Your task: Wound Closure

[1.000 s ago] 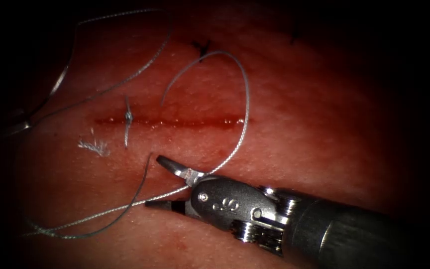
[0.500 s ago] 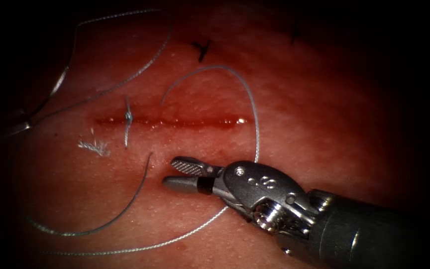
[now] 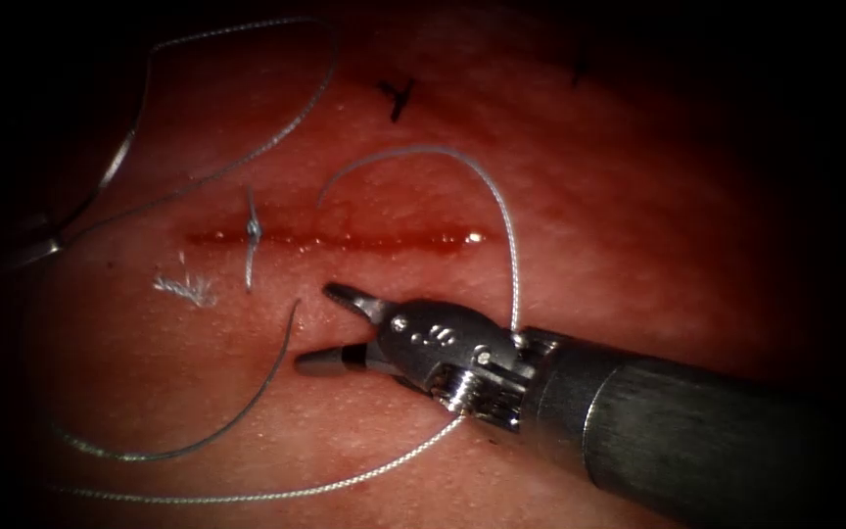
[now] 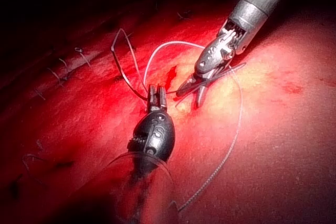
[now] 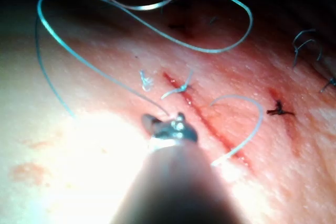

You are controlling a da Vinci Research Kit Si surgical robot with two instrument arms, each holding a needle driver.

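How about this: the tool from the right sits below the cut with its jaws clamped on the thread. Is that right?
No: in the endoscope view the right tool sits below the cut with its jaws open, holding nothing; the thread passes its wrist. In the left wrist view the left tool holds the needle near one end, out of the tissue.

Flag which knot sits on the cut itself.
The pale knot, tied across the cut near its left end. Both dark knots sit above it. Right pincer open, empty; left pincer holds the needle, out of the tissue.
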